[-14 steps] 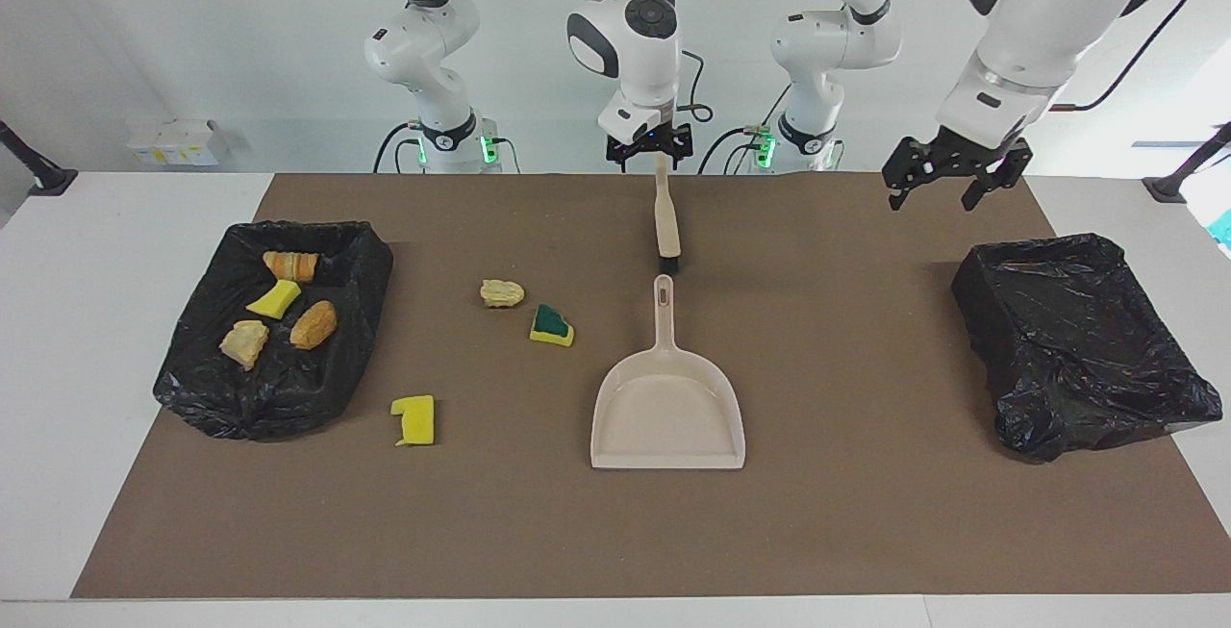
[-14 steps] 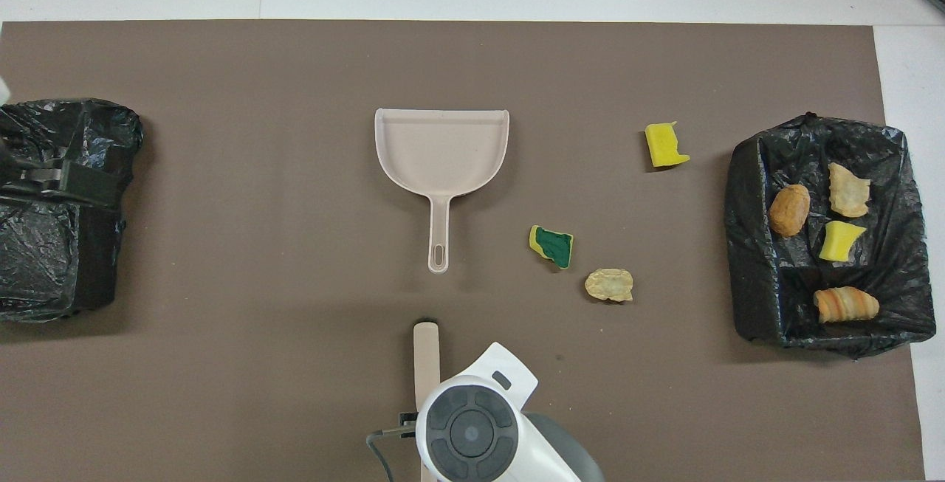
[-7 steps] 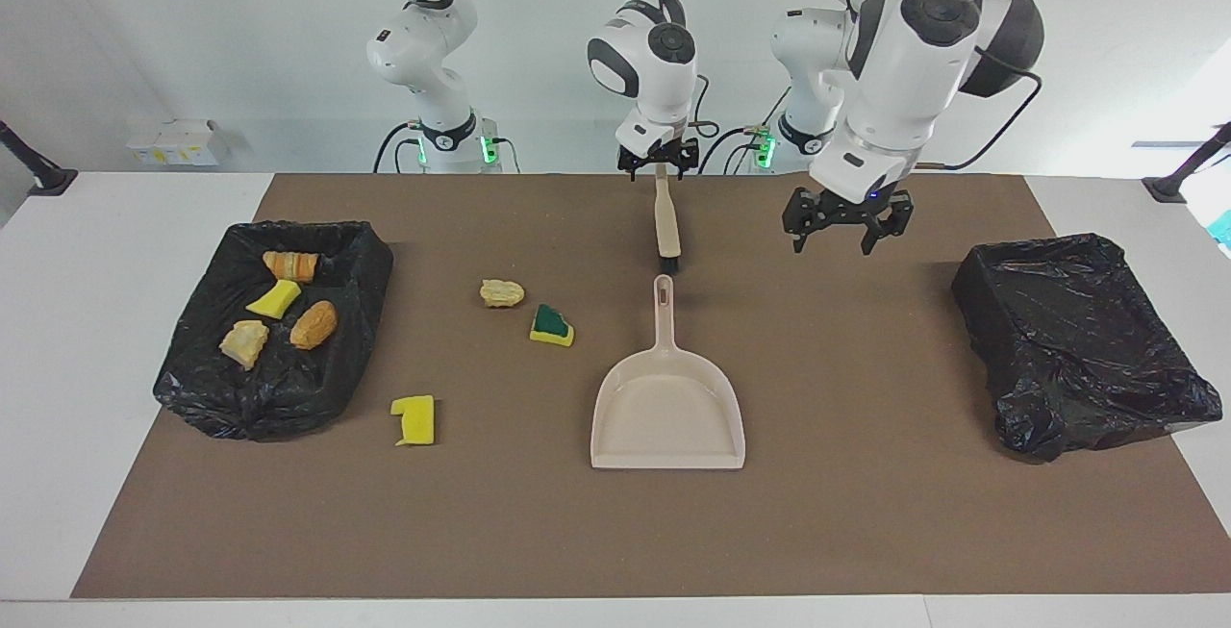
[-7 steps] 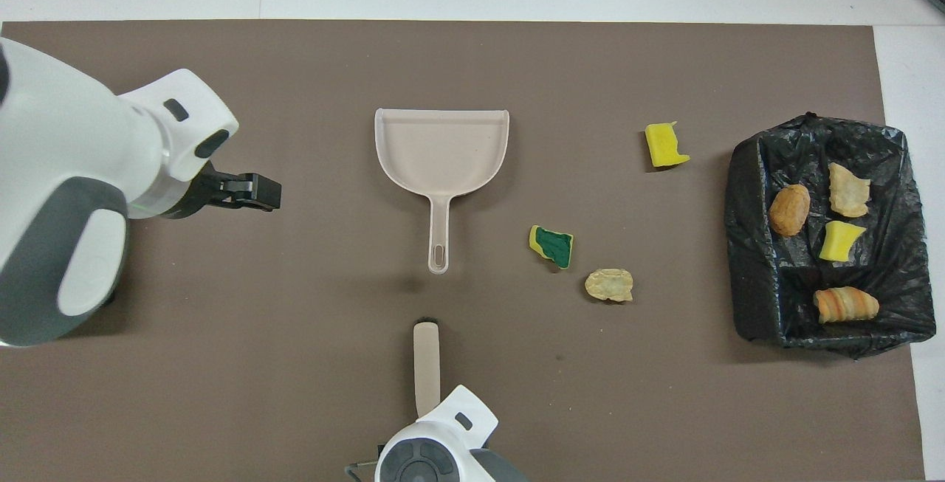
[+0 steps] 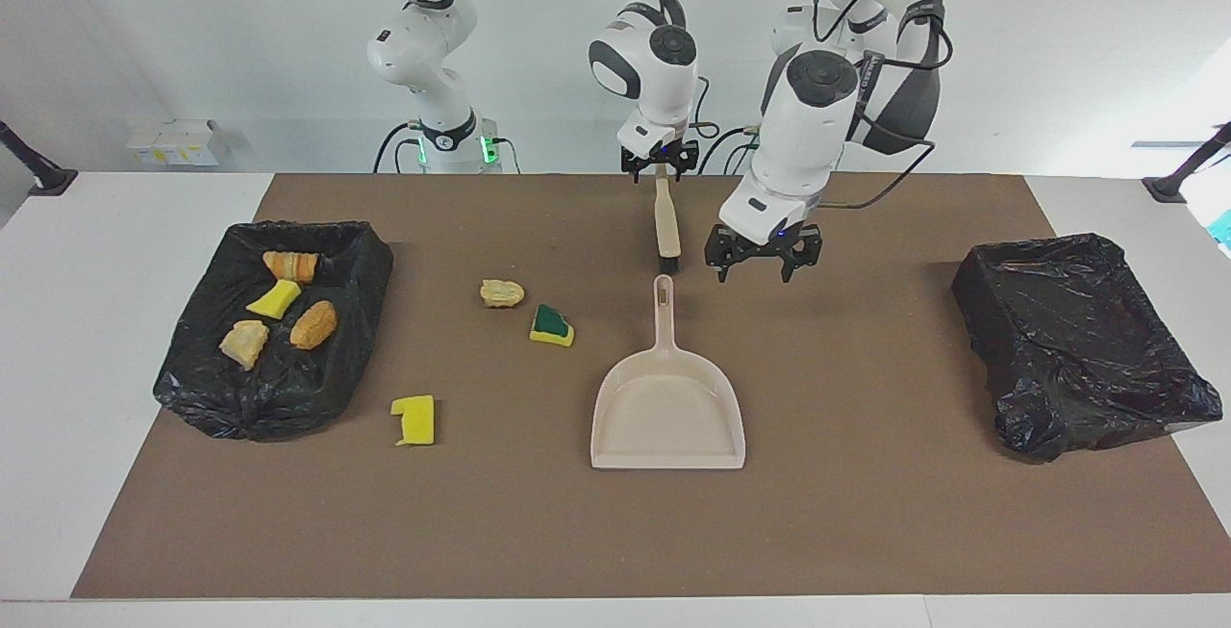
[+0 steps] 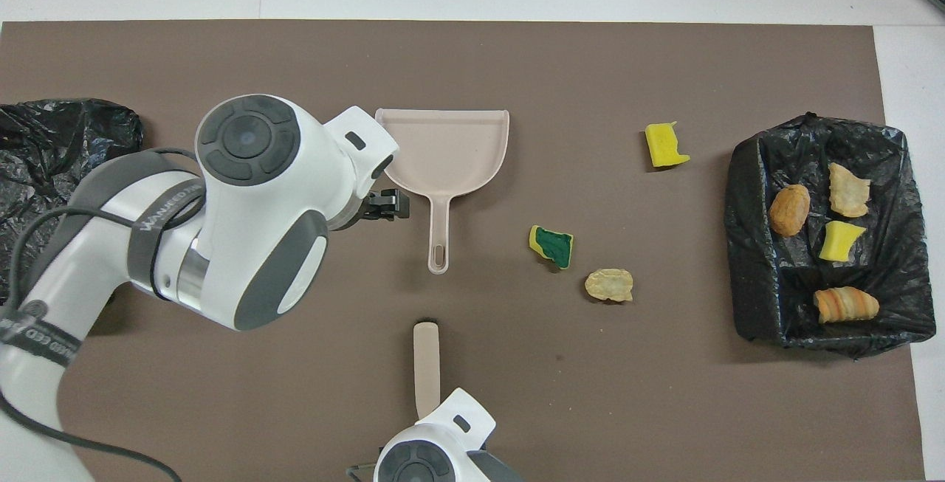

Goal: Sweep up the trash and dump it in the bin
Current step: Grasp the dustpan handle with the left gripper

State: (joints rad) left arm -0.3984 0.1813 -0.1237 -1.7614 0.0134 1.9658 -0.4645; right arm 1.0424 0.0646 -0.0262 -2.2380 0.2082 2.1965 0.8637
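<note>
Three scraps point(image 5: 527, 320) lie beside the dustpan point(image 5: 667, 409); left tool point(image 5: 763, 267) open, right tool point(image 5: 659, 164) unclear at the brush point(image 5: 665, 224).

There were seven trash scraps point(image 5: 551, 325): four lay in one black-lined bin point(image 5: 221, 397) and three on the brown mat point(image 5: 866, 532). There were two bins, one dustpan point(image 5: 667, 407), one brush point(image 5: 665, 219) and two robot arms.
</note>
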